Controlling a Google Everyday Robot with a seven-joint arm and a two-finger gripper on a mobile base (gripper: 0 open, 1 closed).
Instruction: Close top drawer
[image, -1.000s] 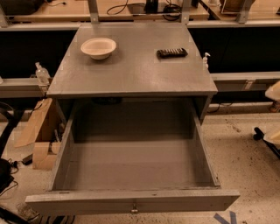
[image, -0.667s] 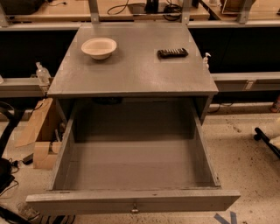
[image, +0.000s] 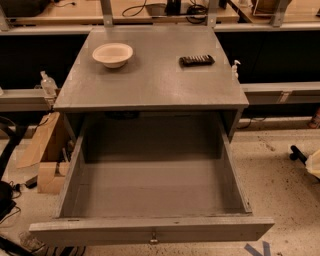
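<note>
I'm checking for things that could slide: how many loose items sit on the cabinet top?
2: a white bowl at the back left, a flat black object at the back right. The gripper is not in view.

Looking like a lab/workshop: wooden workbenches (image: 65, 11) w/ cables (image: 142, 8) running along the back, pump bottle (image: 47, 84) standing on a ledge, cardboard box (image: 47, 176) sitting on speckled floor (image: 285, 195), chair caster (image: 298, 154) poking in at rt.

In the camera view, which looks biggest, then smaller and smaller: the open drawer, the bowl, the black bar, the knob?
1. top drawer, by far
2. white bowl
3. black bar, a bit smaller than the bowl
4. knob, tiny, though nearest the camera
The gripper is not in view.
</note>
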